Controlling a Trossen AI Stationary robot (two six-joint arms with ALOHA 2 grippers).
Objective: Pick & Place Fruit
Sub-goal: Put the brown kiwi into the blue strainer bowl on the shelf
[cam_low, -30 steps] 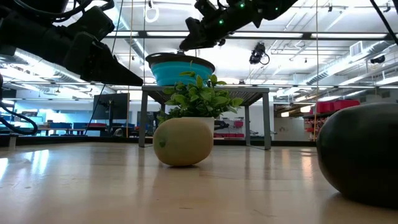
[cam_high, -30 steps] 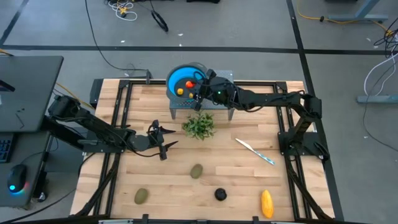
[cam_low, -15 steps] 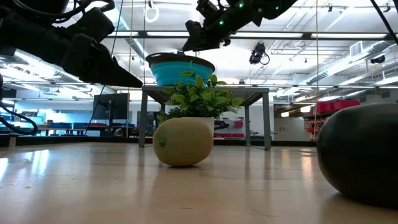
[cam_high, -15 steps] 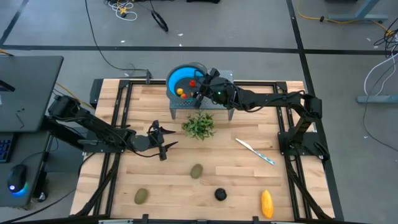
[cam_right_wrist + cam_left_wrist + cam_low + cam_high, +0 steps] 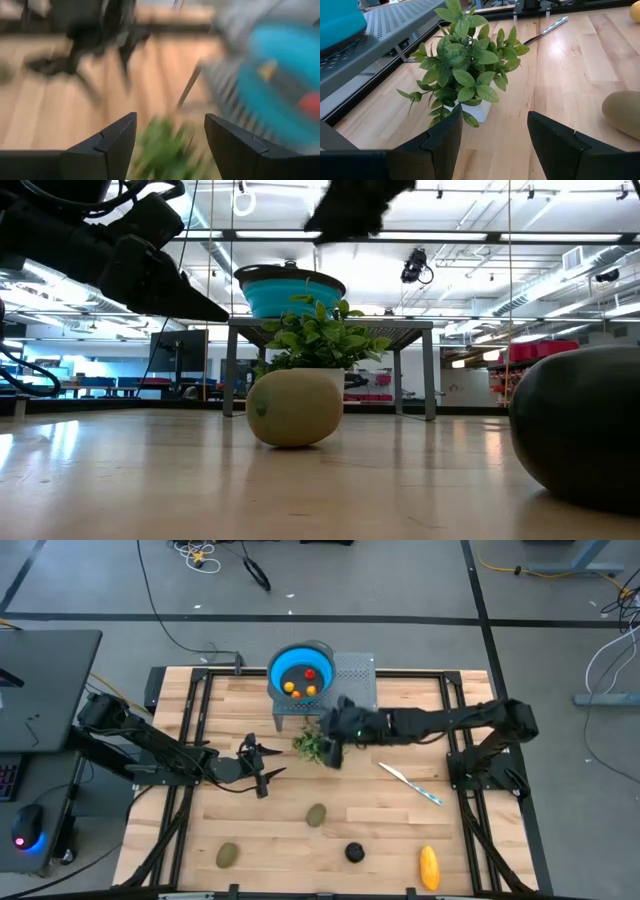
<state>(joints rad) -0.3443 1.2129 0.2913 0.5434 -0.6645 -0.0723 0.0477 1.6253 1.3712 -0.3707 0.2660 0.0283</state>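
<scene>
Your right gripper (image 5: 331, 747) hung over the leafy plant (image 5: 316, 743) near the middle of the table (image 5: 400, 810), its fingers (image 5: 114, 142) spread apart with nothing between them. Your left gripper (image 5: 262, 772) waited over the left half of the table, to the left of the plant; its fingers (image 5: 445, 142) were likewise spread and held nothing.

The blue bowl (image 5: 299, 671) stood on the gray metal stand (image 5: 352, 680) at the far edge of the table. Inside it lay a red piece (image 5: 309, 674), two yellow pieces and a small orange piece (image 5: 291, 687), all close together.

The rest of the fruit lay on the near part of the table. One olive-green oval (image 5: 316, 814) rested near the middle, on the near side of the plant. The second green oval (image 5: 228, 856) lay by the near left corner. The black ball (image 5: 354, 852) sat between the near edge and the middle oval, and the yellow oblong (image 5: 429, 866) lay by the near right corner. The knife (image 5: 410, 783), white blade and blue handle, lay slanted to the right of the plant, apart from every piece of fruit.
</scene>
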